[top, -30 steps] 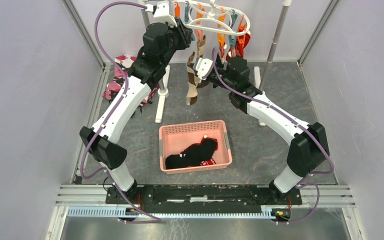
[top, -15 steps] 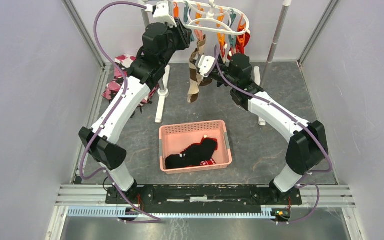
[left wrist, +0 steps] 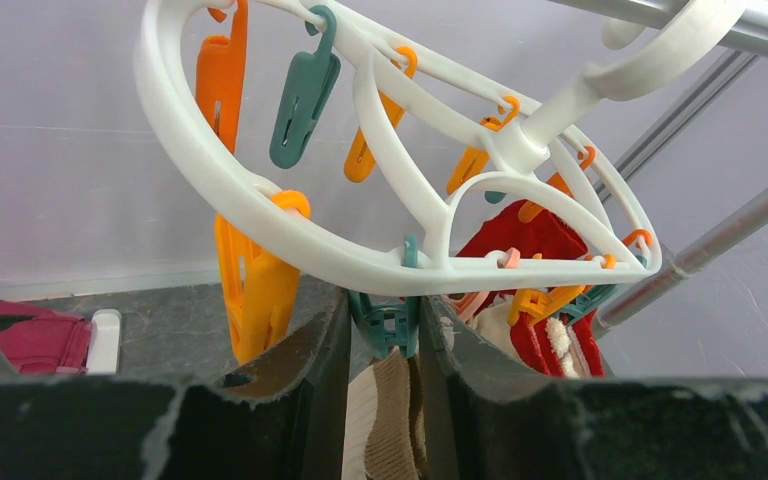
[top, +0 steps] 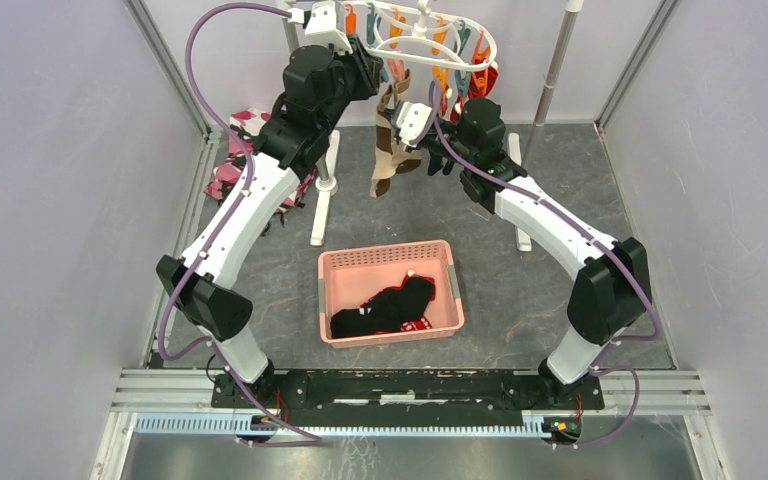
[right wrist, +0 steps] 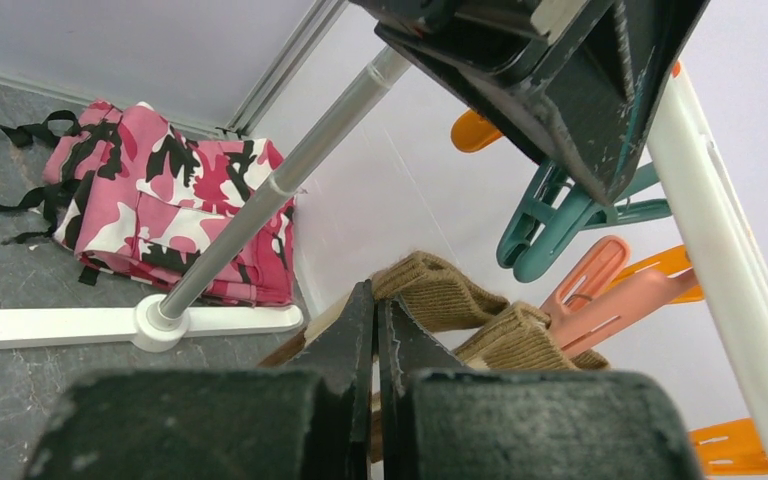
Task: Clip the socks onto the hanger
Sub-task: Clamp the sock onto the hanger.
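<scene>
1. Hanger [left wrist: 200, 150]: white oval ring over the far edge of the bench [top: 520, 290], with orange and teal clips dangling from its rim.
2. Left hand [left wrist: 383, 310]: under the hanger's near rim, part open, fingers pressed on both sides of a teal clip [left wrist: 388, 332].
3. Right hand [right wrist: 376, 300]: below the hanger, fingers closed on the tan sock [right wrist: 440, 295], whose top is just under that clip.
4. Red sock [left wrist: 520, 225]: at the hanger's far-right rim.
5. Black socks [top: 385, 305]: in the pink basket [top: 335, 300], well apart from the hanger.
6. Rack pole [top: 555, 75]: just right of the hanger.

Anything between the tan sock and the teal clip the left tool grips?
Nothing visible. The tan sock, pinched in the right tool, sits just under the teal clip squeezed by the left tool.
</scene>
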{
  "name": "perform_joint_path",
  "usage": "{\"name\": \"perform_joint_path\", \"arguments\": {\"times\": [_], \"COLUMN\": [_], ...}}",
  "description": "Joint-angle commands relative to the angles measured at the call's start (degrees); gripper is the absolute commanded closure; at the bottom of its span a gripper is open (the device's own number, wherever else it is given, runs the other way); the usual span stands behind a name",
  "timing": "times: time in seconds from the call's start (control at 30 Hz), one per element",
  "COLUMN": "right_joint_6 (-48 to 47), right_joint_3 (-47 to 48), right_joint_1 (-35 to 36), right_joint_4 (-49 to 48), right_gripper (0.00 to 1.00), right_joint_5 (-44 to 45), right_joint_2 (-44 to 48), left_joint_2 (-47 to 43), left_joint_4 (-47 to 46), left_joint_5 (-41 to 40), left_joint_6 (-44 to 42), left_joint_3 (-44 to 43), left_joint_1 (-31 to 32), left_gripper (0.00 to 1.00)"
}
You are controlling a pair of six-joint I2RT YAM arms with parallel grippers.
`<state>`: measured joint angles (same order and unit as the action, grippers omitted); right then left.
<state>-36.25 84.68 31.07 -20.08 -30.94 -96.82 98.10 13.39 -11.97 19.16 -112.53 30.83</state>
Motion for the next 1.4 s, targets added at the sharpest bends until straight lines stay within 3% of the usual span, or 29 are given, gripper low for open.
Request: {"name": "perform_joint_path", "arguments": {"times": [0.0,1.37], "right_joint_6": [-1.76,-4.48], "right_joint_3": [3.22,9.71], "right_joint_1": [-0.14,-1.37], "right_joint_4": [-2.16,1.3], "right_gripper": [1.0,0.99], "right_joint_5": [-0.3,2.67], "right_joint_2": [-0.56,-3.29], "left_joint_2": [-2.77,-3.14], "left_joint_4": [-1.08,-0.13], "left_joint_5": [-0.46,0.09], "left_joint_6": [-2.94,-3.51], "left_joint_3": [-0.41,0.46], "left_joint_1": [-0.24,-0.19], "left_gripper": [0.98,0.98]}}
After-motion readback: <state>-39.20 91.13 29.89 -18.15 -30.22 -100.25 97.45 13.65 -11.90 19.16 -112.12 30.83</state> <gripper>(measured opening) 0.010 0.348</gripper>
